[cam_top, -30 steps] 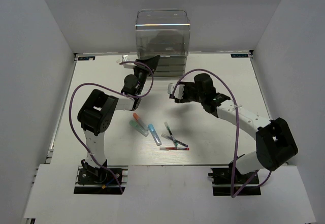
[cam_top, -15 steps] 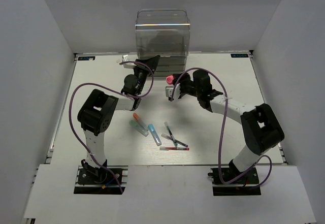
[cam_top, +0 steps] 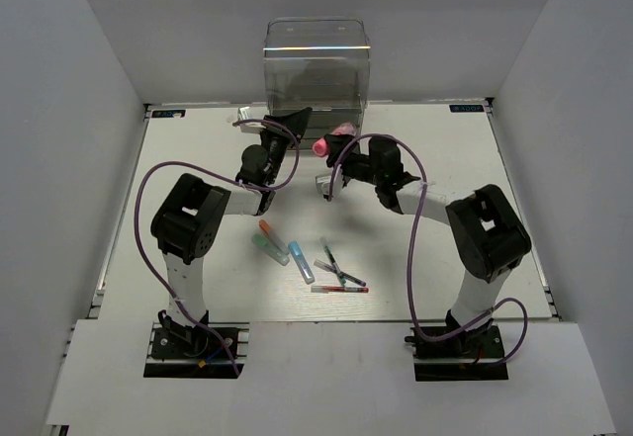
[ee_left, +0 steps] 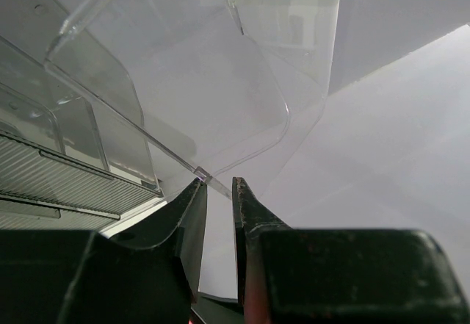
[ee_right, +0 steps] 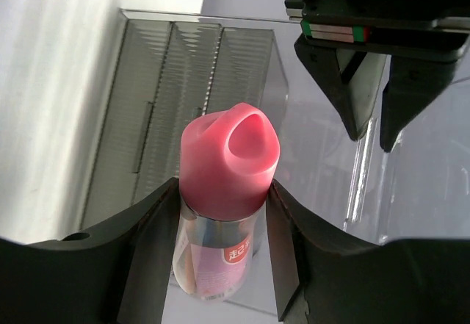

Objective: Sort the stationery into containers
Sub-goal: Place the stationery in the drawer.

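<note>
The tall transparent box (cam_top: pixel 316 70) with stacked drawers stands at the back centre. My left gripper (cam_top: pixel 295 120) is high at its front, part open on the thin clear edge of its front panel. My right gripper (cam_top: pixel 333 145) is shut on the chunky pink-and-red piece (ee_right: pixel 229 164), held on its side above the table just in front of the box and beside the clear front panel (ee_right: pixel 323 155). The left gripper's fingers (ee_right: pixel 358 96) show there too. Orange (cam_top: pixel 267 227), teal (cam_top: pixel 267 248) and blue (cam_top: pixel 302 261) markers and thin pens (cam_top: pixel 339 270) lie mid-table.
A red pen (cam_top: pixel 340 289) lies nearest the front edge. White walls close in the table on the left, right and back. The box's ribbed grey lower drawers (ee_right: pixel 183 89) sit just behind my right gripper.
My right gripper has carried the pink-and-red piece left and farther back, up to the box's front beside the left gripper. The left arm has not moved.
</note>
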`<control>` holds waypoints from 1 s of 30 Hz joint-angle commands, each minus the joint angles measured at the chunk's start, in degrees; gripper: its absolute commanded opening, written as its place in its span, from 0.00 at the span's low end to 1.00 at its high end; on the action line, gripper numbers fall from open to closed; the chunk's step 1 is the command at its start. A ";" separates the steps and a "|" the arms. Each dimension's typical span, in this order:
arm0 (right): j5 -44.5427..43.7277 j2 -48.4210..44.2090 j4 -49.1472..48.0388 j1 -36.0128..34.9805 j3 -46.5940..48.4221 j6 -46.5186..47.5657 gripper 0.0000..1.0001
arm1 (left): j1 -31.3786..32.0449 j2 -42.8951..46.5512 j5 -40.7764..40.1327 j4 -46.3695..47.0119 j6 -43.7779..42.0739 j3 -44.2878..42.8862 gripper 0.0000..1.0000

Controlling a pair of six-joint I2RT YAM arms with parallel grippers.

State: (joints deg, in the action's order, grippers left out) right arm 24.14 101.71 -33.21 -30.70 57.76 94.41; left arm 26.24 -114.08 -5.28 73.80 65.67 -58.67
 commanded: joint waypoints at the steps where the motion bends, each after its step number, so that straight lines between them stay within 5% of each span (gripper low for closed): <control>1: -0.49 1.38 -10.55 0.38 4.64 4.37 0.00 | -0.31 2.20 -0.35 15.67 0.25 -2.06 0.31; 30: -6.74 15.44 -17.15 2.22 18.79 5.43 0.00 | -0.31 1.14 0.18 15.67 0.78 -2.58 0.31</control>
State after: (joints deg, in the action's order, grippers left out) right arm 18.48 116.68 -43.92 -29.02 72.77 99.09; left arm 26.24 -114.13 -5.13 73.80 66.46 -58.89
